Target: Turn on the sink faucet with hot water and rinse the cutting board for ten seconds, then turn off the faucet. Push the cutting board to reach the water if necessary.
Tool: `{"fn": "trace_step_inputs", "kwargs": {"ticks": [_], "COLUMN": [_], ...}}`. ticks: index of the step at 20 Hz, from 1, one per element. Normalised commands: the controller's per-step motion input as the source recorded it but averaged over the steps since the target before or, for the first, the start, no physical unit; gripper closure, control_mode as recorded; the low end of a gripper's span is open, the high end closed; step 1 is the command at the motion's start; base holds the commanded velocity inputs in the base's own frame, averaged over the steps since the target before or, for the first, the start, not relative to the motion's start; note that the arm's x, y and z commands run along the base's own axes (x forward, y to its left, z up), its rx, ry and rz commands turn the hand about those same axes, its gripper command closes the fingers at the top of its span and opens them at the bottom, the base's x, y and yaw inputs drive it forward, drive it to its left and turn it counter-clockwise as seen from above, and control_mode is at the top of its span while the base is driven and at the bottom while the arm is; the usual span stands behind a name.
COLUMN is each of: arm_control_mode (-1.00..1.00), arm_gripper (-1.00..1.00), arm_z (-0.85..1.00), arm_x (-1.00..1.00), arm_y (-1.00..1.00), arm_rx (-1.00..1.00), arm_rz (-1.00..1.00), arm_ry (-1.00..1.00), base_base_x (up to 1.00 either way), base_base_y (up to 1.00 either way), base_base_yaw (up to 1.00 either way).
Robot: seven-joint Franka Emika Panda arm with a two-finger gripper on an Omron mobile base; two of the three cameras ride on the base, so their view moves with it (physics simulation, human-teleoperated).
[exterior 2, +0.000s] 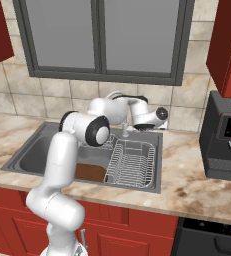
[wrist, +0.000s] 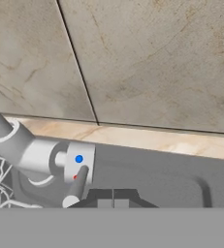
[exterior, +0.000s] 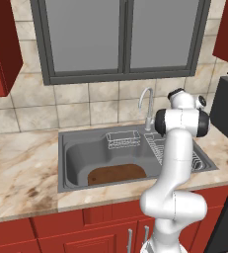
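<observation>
While the thin chrome gooseneck sink faucet (exterior: pixel 146 106) stands at the back rim of the wide grey stainless-steel sink (exterior: pixel 73 163), its small lever (wrist: pixel 75 185) with a blue and a red dot is seen just before the gripper (wrist: pixel 113 198) in the hand view. The two dark fingers are pressed together, with nothing between them. The flat dark brown speckled cutting board (exterior: pixel 116 174) with rounded corners lies on the floor of the basin, at its front, well apart from the spout. A small wire basket (exterior: pixel 123 140) hangs at the back wall of the basin, and a larger wire dish rack (exterior 2: pixel 132 162) is set in its right part, just beside the board. The sink is surrounded by a veined beige marble counter (exterior: pixel 21 168); beige tiles (wrist: pixel 152 58) cover the wall behind. A black boxy appliance (exterior 2: pixel 224 137) stands on the counter to the right.
</observation>
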Motion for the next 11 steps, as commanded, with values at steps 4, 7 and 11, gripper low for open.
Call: {"fn": "trace_step_inputs", "kwargs": {"ticks": [4, 7, 11], "arm_control_mode": [-1.00, -1.00, -1.00], "arm_gripper": [1.00, 1.00, 1.00], "arm_z": [0.00, 0.00, 0.00], "arm_x": [0.00, 0.00, 0.00], "arm_y": [0.29, 0.30, 0.29], "arm_rx": [0.00, 0.00, 0.00], "arm_rz": [0.00, 0.00, 0.00], "arm_ry": [0.00, 0.00, 0.00], "base_base_x": [0.00, 0.00, 0.00], "base_base_y": [0.00, 0.00, 0.00], "base_base_yaw": [0.00, 0.00, 0.00]}}
